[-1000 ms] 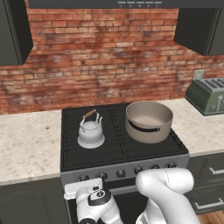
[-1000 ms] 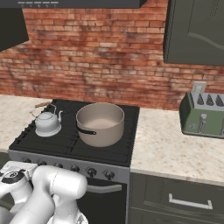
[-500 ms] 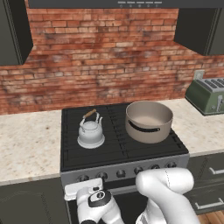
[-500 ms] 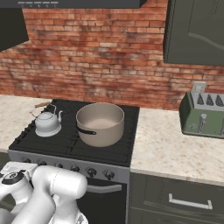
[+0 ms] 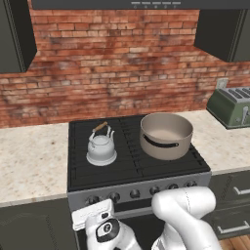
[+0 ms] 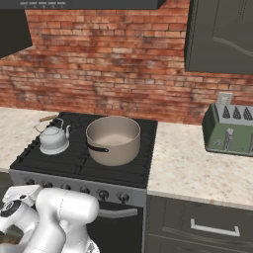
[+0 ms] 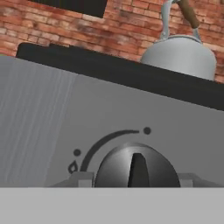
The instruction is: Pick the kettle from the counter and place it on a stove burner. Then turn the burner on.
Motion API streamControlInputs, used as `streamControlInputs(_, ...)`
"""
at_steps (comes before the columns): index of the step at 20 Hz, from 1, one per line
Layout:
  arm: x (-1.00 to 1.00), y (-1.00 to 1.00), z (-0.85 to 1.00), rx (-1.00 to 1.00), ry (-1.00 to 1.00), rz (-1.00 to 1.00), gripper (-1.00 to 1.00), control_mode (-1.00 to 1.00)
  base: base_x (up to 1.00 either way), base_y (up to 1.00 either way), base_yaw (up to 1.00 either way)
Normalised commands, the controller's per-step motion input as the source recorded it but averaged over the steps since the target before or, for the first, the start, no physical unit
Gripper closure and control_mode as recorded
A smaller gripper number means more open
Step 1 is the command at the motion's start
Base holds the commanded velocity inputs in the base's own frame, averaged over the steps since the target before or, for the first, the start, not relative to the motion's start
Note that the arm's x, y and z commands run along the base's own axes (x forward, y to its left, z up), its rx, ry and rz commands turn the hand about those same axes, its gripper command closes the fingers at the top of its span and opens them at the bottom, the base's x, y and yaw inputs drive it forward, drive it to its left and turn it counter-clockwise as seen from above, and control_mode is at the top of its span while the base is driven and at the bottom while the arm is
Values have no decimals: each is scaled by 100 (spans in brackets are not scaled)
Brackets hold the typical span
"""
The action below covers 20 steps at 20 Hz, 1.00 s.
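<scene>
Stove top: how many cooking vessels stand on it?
2. The kettle stands on the left side of the stove, the pot on the right side. None seems hidden.

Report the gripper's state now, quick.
Gripper: jaws set on either side of a stove knob; whether they are open or gripping it cannot be told. The kettle sits free on the stove burner.

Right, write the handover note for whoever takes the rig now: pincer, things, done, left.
Pincer: low at the stove's front panel, half open around a control knob, holding nothing else.
Kettle: on the front-left stove burner, upright, beside the beige pot.
Done: kettle moved from the counter onto the burner.
Left: turn the knob; its pointer is upright, and no flame is visible.
</scene>
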Motion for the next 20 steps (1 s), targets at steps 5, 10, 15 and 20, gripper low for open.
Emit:
streamControlInputs(5, -5, 0, -55, -17, 17, 51, 100, -100, 0, 0, 0)
streamControlInputs(10, 0, 0, -59, -18, 25, 51, 100, -100, 0, 0, 0)
streamControlInputs(15, 0, 0, -56, -21, 32, 53, 100, -100, 0, 0, 0)
streamControlInputs(20, 0, 3, -41, -18, 39, 50, 100, -100, 0, 0, 0)
